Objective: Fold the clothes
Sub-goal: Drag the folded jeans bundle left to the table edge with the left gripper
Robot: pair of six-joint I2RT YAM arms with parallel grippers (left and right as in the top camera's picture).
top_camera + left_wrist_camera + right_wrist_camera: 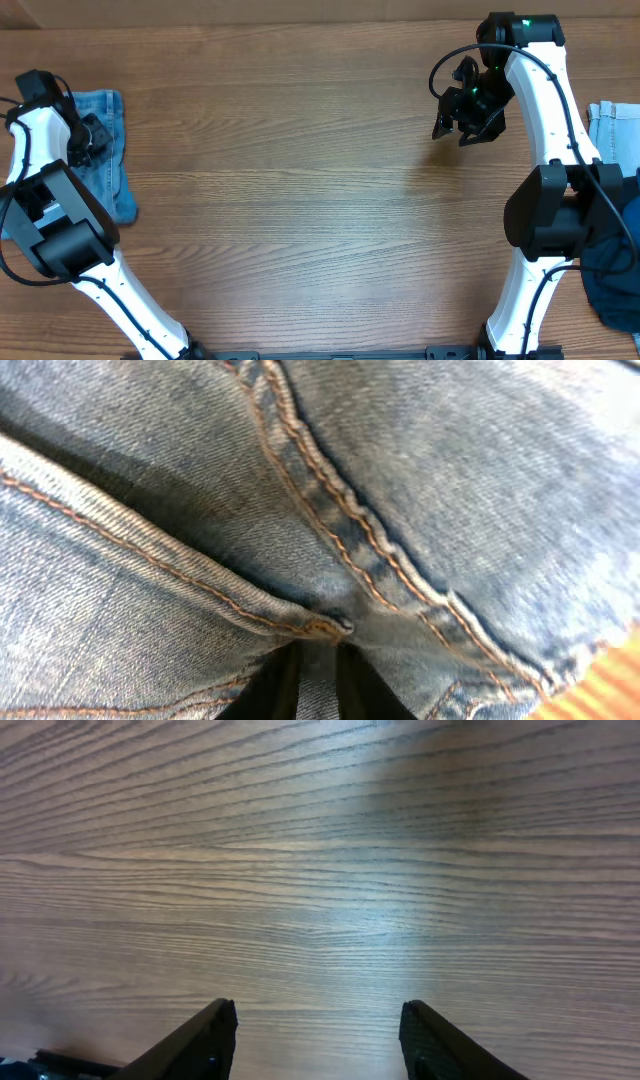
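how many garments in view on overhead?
3. A light denim piece at the left edge; a pale denim piece at the right edge; a dark blue garment lower right, partly behind the right arm. More may be hidden off-frame.

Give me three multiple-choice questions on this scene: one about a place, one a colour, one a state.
1. The left gripper is over: A bare wood; B jeans; C a towel.
2. The jeans' stitching is: A white; B orange; C green.
3. The right gripper is: A open, empty; B shut on cloth; C shut, empty.
Answers: 1 B, denim fills the left wrist view. 2 B, orange-tan thread lines the seams. 3 A, its fingers stand apart over bare table.
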